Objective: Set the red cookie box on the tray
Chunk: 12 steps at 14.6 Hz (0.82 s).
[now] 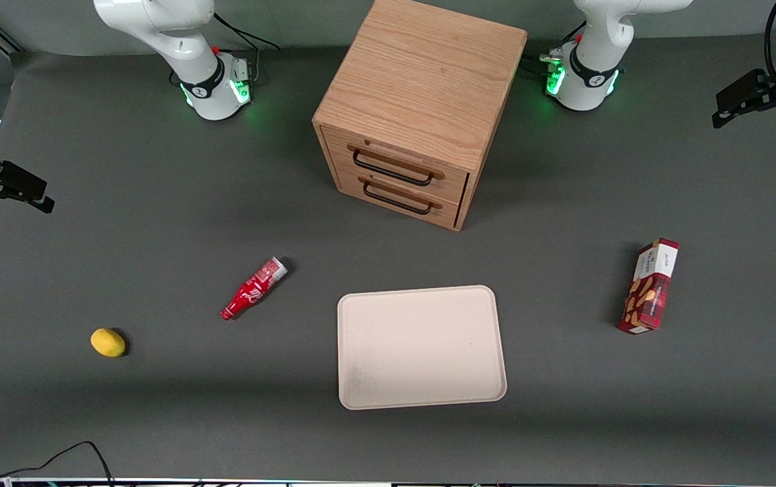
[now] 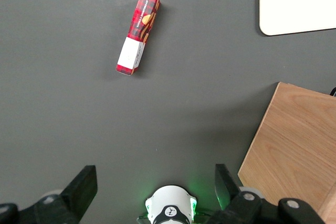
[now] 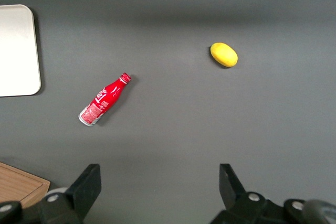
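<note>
While my gripper [image 2: 152, 192] hung high, fingers spread wide and empty, the red cookie box [image 2: 138, 31] lay flat on the table below me, off the tray [image 2: 294, 3], so reaching down came next.

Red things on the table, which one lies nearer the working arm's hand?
The red cookie box, a plaid carton with a white end panel. It lies toward the working arm's end, where the open hand hovers; the small red bottle lies toward the parked arm's end.
</note>
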Tool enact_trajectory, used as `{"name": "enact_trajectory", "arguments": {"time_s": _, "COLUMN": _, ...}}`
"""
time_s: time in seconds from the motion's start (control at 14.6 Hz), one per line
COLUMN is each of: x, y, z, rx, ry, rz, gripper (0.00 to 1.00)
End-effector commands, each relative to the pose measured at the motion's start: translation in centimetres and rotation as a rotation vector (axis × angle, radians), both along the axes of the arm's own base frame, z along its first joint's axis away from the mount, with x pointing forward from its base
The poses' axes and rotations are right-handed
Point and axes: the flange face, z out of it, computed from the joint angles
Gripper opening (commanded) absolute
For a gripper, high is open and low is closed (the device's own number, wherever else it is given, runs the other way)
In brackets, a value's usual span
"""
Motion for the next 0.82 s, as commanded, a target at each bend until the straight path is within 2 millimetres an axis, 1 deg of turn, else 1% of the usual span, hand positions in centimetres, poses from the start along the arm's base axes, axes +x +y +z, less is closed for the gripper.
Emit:
{"name": "enact_trajectory", "arguments": {"time_s": 0.0, "x": -0.2, "y": -0.1, "z": 0.5, "rx": 0.010, "ry": 0.008, "rz": 0.000, "gripper": 1.00}}
{"name": "enact_trajectory", "arguments": {"time_s": 0.48, "x": -0.2, "y": 0.4, "z": 0.6, "rx": 0.008, "ry": 0.006, "rz": -0.010, "gripper": 1.00}}
{"name": "enact_trajectory", "arguments": {"time_s": 0.55, "x": -0.1, "y": 1.0, "z": 0.5, "rx": 0.001, "ry": 0.003, "rz": -0.060, "gripper": 1.00}}
{"name": "enact_trajectory", "arguments": {"time_s": 0.62, "x": 0.1, "y": 3.0, "z": 0.4, "rx": -0.006, "ry": -0.003, "rz": -0.092, "gripper": 1.00}}
{"name": "enact_trajectory", "arguments": {"time_s": 0.68, "x": 0.7, "y": 4.7, "z": -0.3, "rx": -0.013, "ry": 0.000, "rz": -0.112, "gripper": 1.00}}
{"name": "enact_trajectory", "arguments": {"time_s": 0.75, "x": 1.7, "y": 5.3, "z": -1.6, "rx": -0.009, "ry": 0.020, "rz": -0.160, "gripper": 1.00}}
